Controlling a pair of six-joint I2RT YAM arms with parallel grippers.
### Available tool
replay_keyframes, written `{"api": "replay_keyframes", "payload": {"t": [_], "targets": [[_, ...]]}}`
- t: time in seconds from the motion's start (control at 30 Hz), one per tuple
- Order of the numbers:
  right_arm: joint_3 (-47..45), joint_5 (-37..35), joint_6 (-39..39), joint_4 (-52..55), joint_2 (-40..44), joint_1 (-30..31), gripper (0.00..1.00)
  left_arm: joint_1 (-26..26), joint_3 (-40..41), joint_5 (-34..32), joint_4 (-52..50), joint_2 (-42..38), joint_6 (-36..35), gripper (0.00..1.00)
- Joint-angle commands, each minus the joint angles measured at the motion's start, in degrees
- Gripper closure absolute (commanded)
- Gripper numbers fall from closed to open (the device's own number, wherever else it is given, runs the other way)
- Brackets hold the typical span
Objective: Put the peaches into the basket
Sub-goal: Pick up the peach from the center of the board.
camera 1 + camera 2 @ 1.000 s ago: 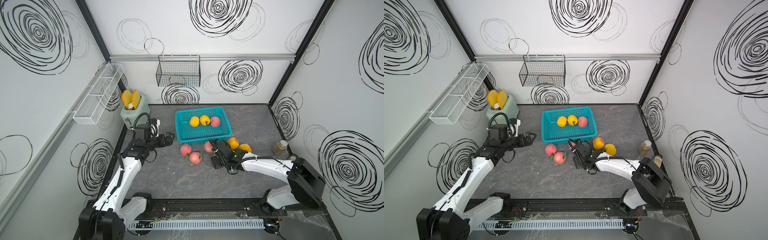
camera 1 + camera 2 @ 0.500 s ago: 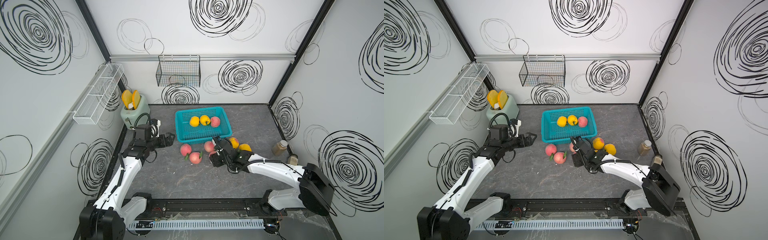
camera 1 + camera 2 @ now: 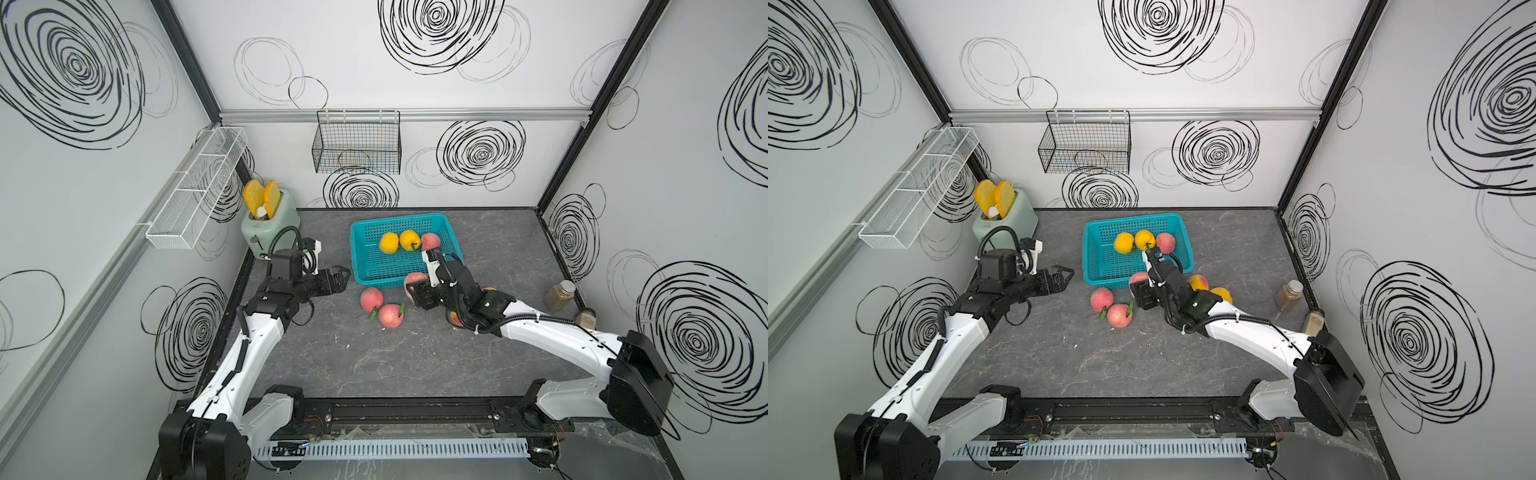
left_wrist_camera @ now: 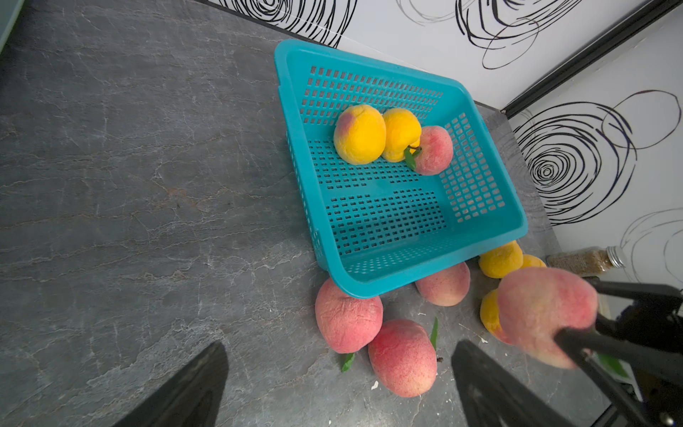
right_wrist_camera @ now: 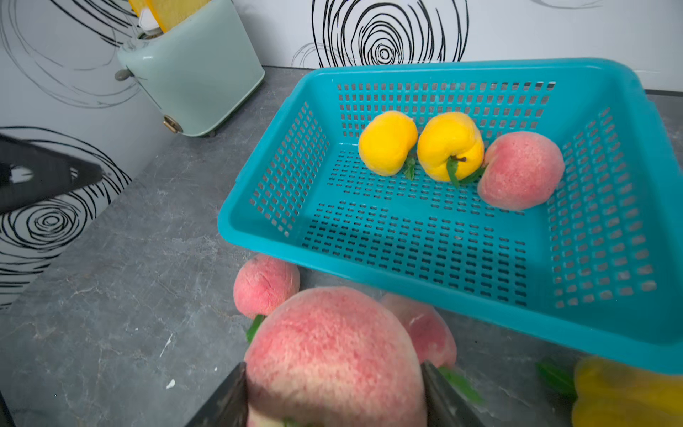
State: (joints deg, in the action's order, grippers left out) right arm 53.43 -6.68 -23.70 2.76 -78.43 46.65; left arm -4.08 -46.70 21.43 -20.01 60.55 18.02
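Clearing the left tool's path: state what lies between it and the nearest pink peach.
Only bare tabletop separates left tool and pink peach, in both top views.

Both top views look steeply down from high above the front edge, taking in the whole grey marbled worktop alike. The left wrist view looks closely across it at the rectangular teal perforated plastic basket from the left; the right wrist view faces that basket from its front rim, closer still.
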Motion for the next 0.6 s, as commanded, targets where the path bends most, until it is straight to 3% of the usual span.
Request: {"api": "replay_keyframes", "payload": {"t": [0.0, 0.57], "targets": [[3.5, 4.8, 0.7, -5.1, -3.1, -3.5, 0.42, -0.2, 0.6, 0.2, 1.9, 0.7, -0.3, 0.02], [34.8, 11.2, 2.4, -3.5, -36.9, -5.1, 0.42, -0.2, 1.0, 0.2, 1.9, 1.5, 0.7, 0.02]]}}
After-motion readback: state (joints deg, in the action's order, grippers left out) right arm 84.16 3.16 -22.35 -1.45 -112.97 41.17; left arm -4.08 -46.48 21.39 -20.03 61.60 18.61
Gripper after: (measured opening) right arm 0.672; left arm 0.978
